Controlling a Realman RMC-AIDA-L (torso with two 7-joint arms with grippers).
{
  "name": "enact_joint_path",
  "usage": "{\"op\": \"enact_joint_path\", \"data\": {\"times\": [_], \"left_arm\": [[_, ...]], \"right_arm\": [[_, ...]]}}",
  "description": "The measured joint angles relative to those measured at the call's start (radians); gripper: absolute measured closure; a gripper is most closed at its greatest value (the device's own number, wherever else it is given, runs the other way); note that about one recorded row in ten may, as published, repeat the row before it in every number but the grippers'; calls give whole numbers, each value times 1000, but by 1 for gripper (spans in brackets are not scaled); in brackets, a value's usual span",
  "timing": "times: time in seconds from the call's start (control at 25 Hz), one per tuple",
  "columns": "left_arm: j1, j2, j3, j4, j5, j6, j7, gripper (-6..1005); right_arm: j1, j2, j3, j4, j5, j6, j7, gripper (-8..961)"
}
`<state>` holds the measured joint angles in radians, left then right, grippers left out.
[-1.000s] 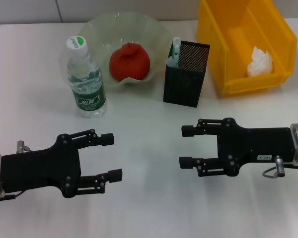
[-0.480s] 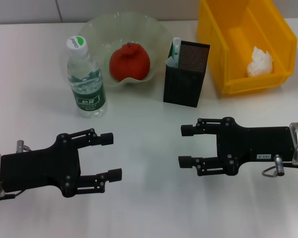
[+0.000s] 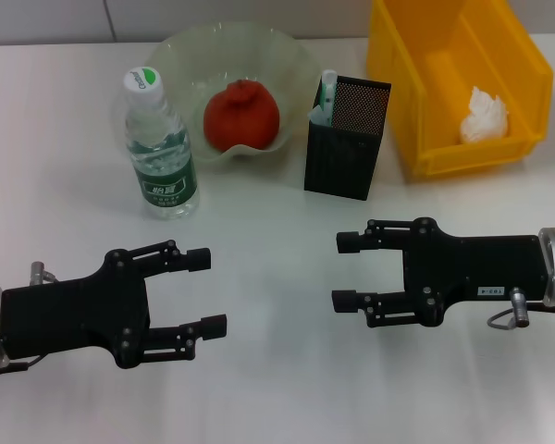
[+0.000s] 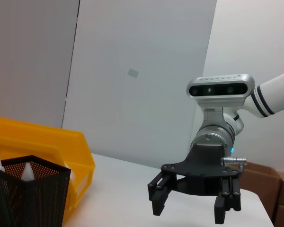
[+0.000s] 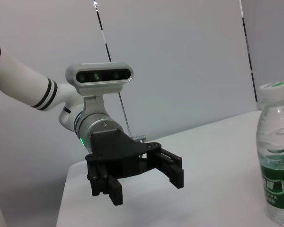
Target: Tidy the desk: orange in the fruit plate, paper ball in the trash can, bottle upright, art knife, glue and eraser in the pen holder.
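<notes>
Since every item seems already put away, the trash can [image 3: 416, 83] at far right holds the paper ball [image 3: 484, 116], the fruit plate [image 3: 180, 51] holds the orange [image 3: 241, 115], and the pen holder [image 3: 344, 157] and upright bottle [image 3: 159, 148] stand beside it; the left gripper [image 3: 203, 291] and right gripper [image 3: 344, 271] hover near, both spread open and empty.

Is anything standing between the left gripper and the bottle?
Nothing visible. The left gripper hangs open over bare table, and the upright bottle stands beyond it, beside the fruit plate, with only table between them.
</notes>
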<state>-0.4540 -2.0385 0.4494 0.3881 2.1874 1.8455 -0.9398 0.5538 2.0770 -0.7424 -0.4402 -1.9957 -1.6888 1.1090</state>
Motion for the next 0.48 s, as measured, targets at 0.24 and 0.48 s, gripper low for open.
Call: {"op": "enact_joint_path", "data": {"times": [0.24, 0.48], "left_arm": [[0, 0, 0, 0, 0, 0, -1, 198], [0, 0, 0, 0, 0, 0, 0, 198]], "right_arm": [[0, 0, 0, 0, 0, 0, 0, 201], [0, 0, 0, 0, 0, 0, 0, 201]]}}
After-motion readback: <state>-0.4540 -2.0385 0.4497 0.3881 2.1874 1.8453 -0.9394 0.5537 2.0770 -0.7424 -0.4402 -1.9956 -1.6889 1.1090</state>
